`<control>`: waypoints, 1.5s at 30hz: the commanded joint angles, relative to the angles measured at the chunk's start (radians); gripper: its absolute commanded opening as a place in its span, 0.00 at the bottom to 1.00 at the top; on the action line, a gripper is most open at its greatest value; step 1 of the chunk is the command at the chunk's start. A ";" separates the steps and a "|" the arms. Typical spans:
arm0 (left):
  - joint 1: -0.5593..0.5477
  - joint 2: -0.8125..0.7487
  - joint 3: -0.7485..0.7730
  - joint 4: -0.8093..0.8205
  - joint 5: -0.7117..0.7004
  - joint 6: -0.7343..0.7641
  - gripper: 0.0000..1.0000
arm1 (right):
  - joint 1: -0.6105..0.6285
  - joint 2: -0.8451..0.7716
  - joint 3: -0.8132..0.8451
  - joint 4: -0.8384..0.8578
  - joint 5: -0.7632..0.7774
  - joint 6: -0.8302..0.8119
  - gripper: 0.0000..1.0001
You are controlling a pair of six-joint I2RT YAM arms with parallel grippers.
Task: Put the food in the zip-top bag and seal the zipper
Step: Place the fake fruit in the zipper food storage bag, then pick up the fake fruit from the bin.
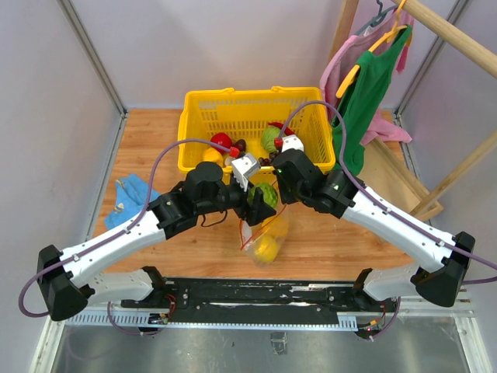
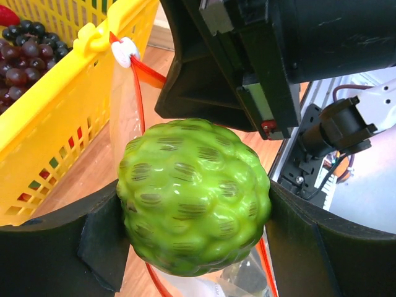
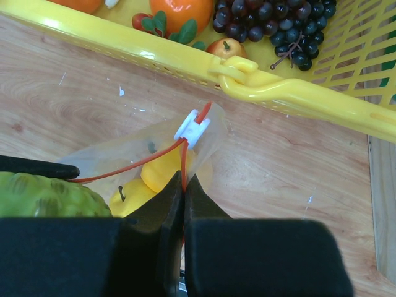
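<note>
**Blue cloth** [image 1: 128,198]: lies on the table [image 1: 140,140], well to the left of the left pincer and apart from it.

**Left pincer** [image 2: 195,247]: jaws stand wide and clamp the green piece [image 2: 195,185], a glossy, bumpy round fruit. Both pads [image 2: 105,241] bear on its sides. The fruit is off the table, just over the bag's mouth.

**Zip-top bag** [image 1: 264,237]: sits beneath and between the two pincers, mouth upward. Whether its lower end rests on the table cannot be told. Yellow fruits [image 3: 164,170] lie inside, just below the right pincer's tips.

**Zipper** [image 3: 136,168]: unsealed. From the whitish end piece [image 3: 192,127], just ahead of the right pincer's tips, one red-orange strip runs left toward the green piece and the other runs into the right pincer.

**Right pincer** [image 3: 184,189]: jaws closed tight, nipping the zipper strip between the fingertips. It stands just right of the left pincer.

**Yellow basket** [image 3: 297,96]: beyond both pincers, with its rim near the end piece. It holds dark grapes [image 3: 272,25], an orange [image 3: 179,9] and other toy food.

**Green garment** [image 1: 371,85]: hangs well to the right of the right pincer.
</note>
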 commanded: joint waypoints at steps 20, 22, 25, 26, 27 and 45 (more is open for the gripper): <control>-0.021 -0.016 0.021 -0.075 -0.063 0.061 0.91 | -0.020 -0.009 0.009 0.034 0.013 0.007 0.04; -0.021 -0.029 0.036 -0.105 -0.098 0.049 0.91 | -0.020 -0.012 0.007 0.035 0.013 0.007 0.04; -0.021 -0.059 0.055 -0.154 -0.159 0.031 0.91 | -0.021 -0.017 0.002 0.037 0.013 0.008 0.04; -0.021 -0.068 0.060 -0.173 -0.179 0.026 0.91 | -0.021 -0.019 0.000 0.040 0.013 0.007 0.04; -0.021 -0.074 0.067 -0.192 -0.206 0.019 0.91 | -0.020 -0.022 -0.003 0.041 0.013 0.007 0.04; 0.023 0.095 0.431 -0.529 -0.564 -0.021 0.91 | -0.026 -0.094 -0.065 0.057 0.045 0.005 0.04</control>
